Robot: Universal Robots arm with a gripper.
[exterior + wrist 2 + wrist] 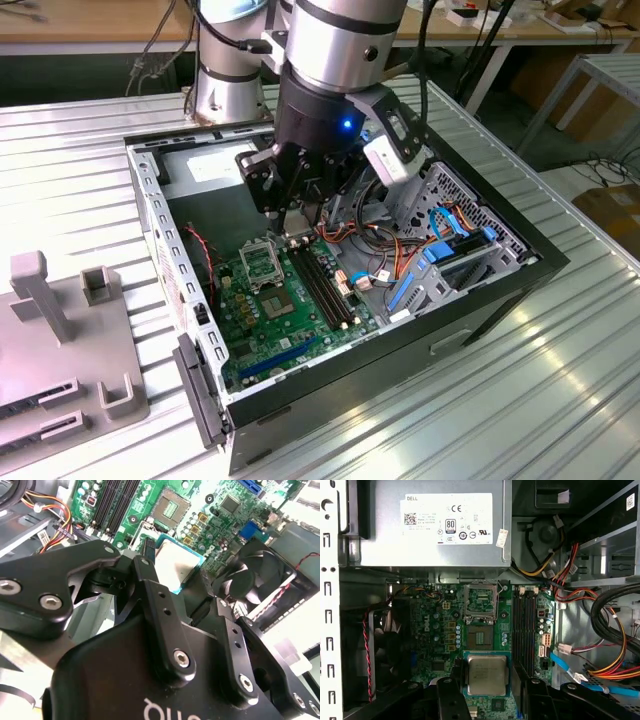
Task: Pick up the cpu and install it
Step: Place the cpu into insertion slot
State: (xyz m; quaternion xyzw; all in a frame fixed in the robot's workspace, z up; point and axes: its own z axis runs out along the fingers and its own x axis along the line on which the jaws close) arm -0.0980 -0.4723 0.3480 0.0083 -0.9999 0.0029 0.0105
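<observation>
Inside the open case point(470, 290) on the ribbed metal counter point(520, 400), the arm hangs over the motherboard point(300, 330) with its hand point(299, 228) low above the board. The hand pinches the cpu point(486, 675), one black finger point(451, 700) against each of two opposite edges. The chip lies flat, silver plate up, with its thin green rim showing around it. In the second wrist view the cpu point(175, 562) shows between the same fingers point(160, 620), clear of the board below.

In the first wrist view the socket point(480, 602) stands uncovered, its metal frame swung open beside it. It lies between the cpu and the grey power supply point(435, 525). The memory slots point(524, 625) run just beside the socket. A black fan point(255, 575) sits at the board's edge, with a red and black twisted wire point(367, 650) near it. Orange, yellow and blue cables point(600, 665) bunch on the slots' far side. On the counter at the exterior view's left stands a grey fixture point(50, 330), well apart from the case.
</observation>
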